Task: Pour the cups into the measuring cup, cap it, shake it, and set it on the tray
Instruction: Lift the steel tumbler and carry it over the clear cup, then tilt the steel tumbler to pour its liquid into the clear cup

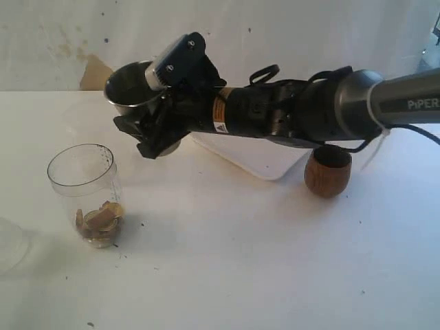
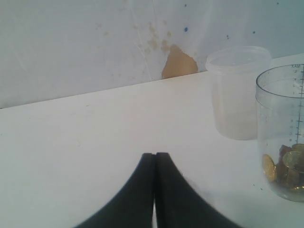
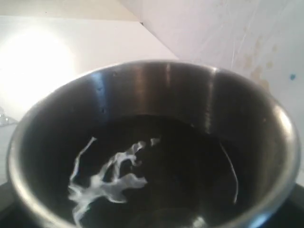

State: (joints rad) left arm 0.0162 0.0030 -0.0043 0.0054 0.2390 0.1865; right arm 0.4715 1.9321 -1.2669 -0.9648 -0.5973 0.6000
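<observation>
Right claw (image 1: 148,129) grips the steel tumbler (image 1: 129,86); left claw (image 2: 155,190) is closed and empty. Centre the tumbler's rim over the measuring cup (image 1: 86,189), then tilt gradually.

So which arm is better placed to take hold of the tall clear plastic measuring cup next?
Left, probably: the left gripper is shut and empty close by the measuring cup, while the right gripper is occupied holding the stainless-steel tumbler.
</observation>
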